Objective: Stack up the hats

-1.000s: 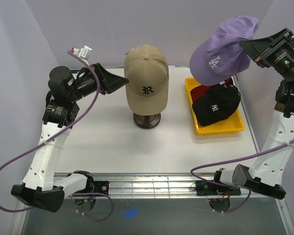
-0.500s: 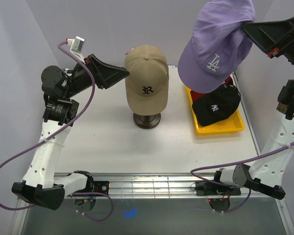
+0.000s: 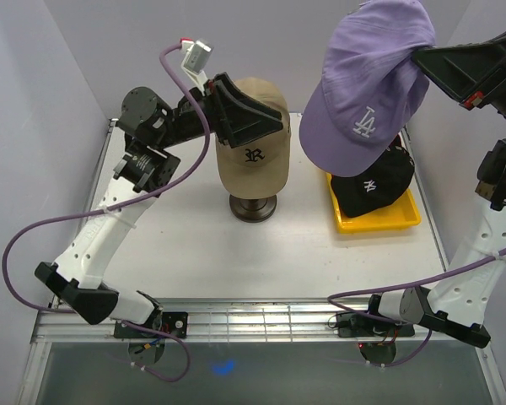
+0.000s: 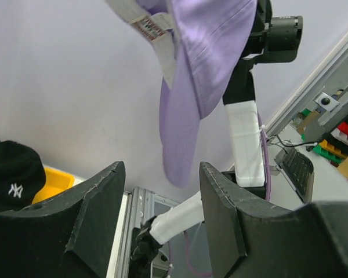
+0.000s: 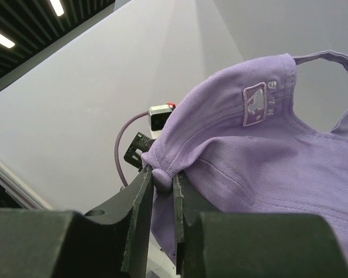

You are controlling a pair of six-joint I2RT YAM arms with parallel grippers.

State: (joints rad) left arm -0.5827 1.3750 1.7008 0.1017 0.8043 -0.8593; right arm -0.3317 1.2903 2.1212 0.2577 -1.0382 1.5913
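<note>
My right gripper (image 3: 417,55) is shut on the top button of the lavender LA hat (image 3: 363,93), which hangs high over the yellow tray (image 3: 379,221). The pinch (image 5: 162,179) on that lavender hat (image 5: 267,156) shows close up in the right wrist view. A black NY hat (image 3: 371,186) lies in the tray. The tan R hat (image 3: 251,160) sits on the mannequin head in the middle of the table. My left gripper (image 3: 274,126) is open and empty, up at the tan hat's crown. Its wrist view looks between its jaws (image 4: 160,174) toward the lavender hat (image 4: 203,63) and the black hat (image 4: 11,179).
The mannequin's dark round base (image 3: 253,207) stands on the white table (image 3: 194,245). The yellow tray sits at the right rear, close to the right wall. Grey walls close in the left, back and right sides. Purple cables trail from both arms.
The left arm swung up and to the right, from beside the tan hat to its crown. The right gripper lifted the lavender hat higher and carried it slightly left.
</note>
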